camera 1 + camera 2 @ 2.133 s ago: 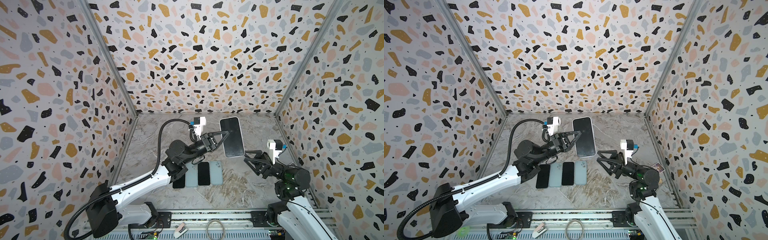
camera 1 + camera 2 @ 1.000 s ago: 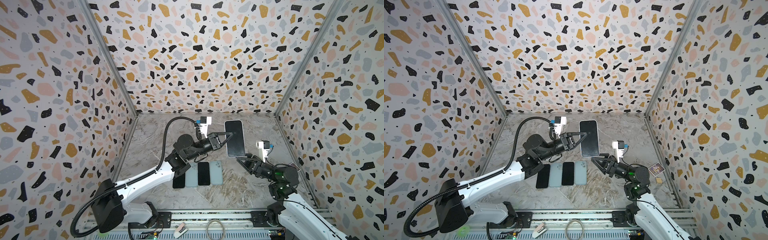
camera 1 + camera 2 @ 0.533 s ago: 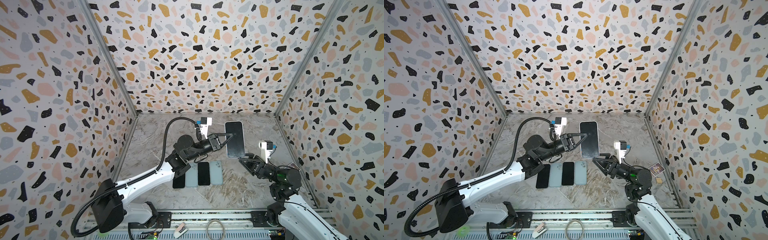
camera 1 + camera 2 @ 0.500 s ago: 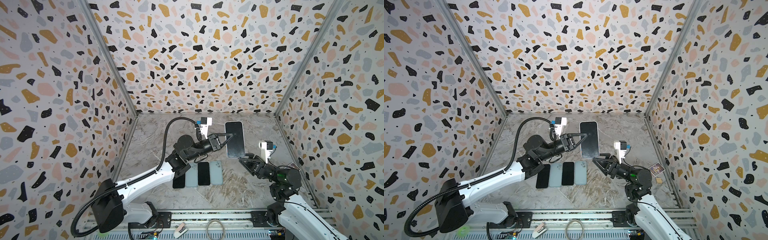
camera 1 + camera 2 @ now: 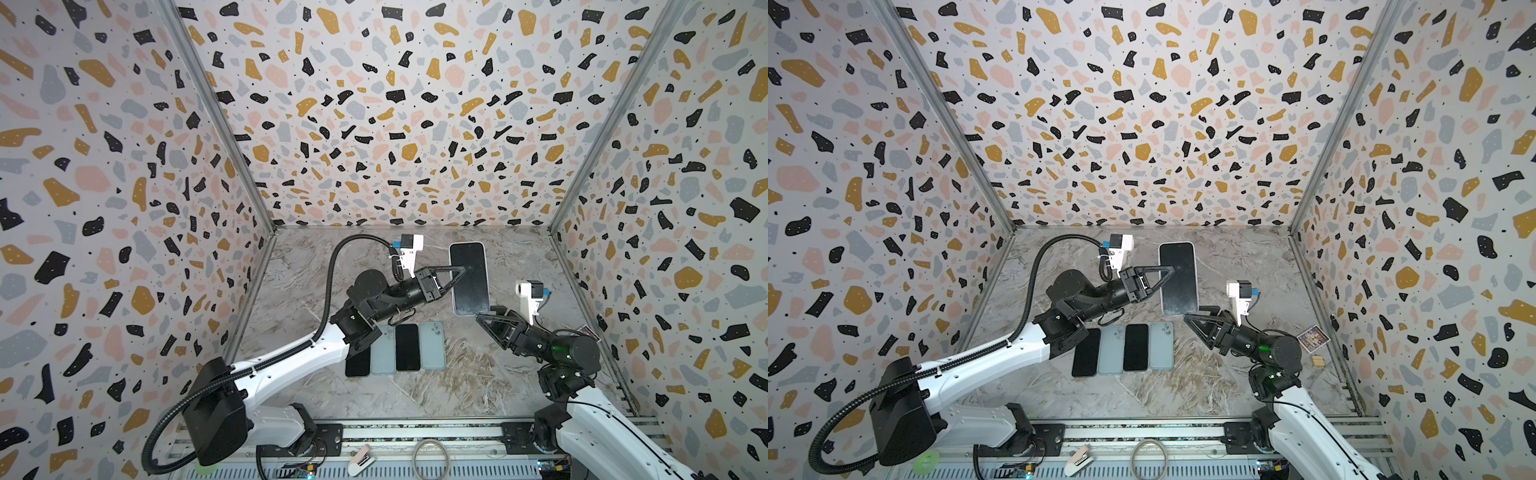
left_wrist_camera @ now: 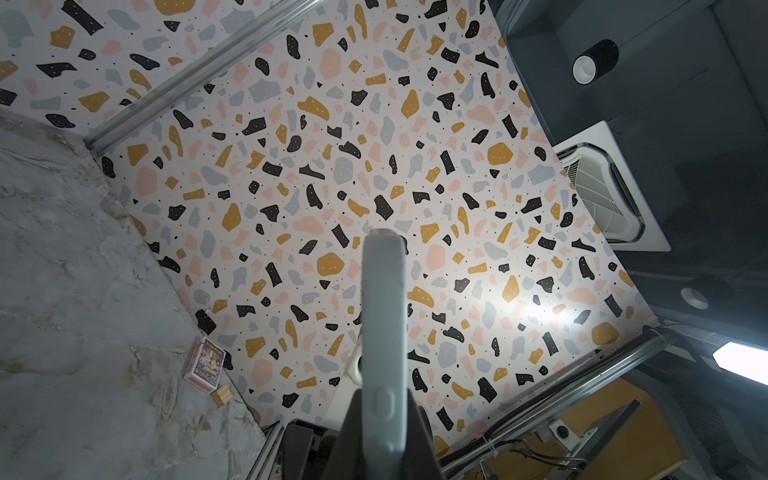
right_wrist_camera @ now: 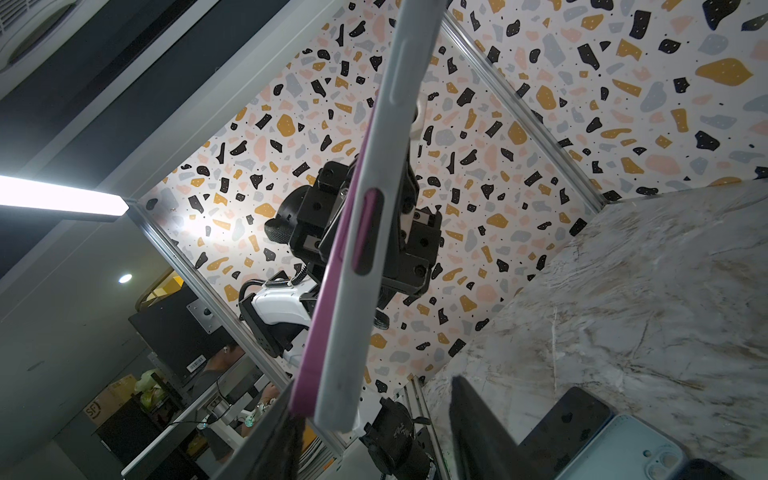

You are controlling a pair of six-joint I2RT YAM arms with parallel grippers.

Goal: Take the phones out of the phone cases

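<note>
The phone (image 5: 469, 278) (image 5: 1178, 278), dark screen up, is held above the table in both top views. It sits in a pale grey phone case (image 6: 384, 332) (image 7: 365, 270); its pink edge (image 7: 332, 291) shows along the case. My left gripper (image 5: 463, 270) (image 5: 1171, 270) (image 6: 384, 428) is shut on the cased phone at the middle of its long side. At the phone's near end, my right gripper (image 5: 486, 313) (image 5: 1194, 312) (image 7: 374, 440) stands open. That end lies between its fingers, close against one finger (image 7: 282, 436) on the pink side.
Below the phone, a row of dark phones (image 5: 407, 347) and pale blue cases (image 5: 432, 345) lies flat on the marble table. A small card box (image 5: 1313, 337) and a wooden block (image 5: 1319, 360) lie by the right wall. Speckled walls close three sides.
Over two seconds the left gripper carried the phone slightly right, and the right gripper came up to its near end. In the last half second hardly anything moved.
</note>
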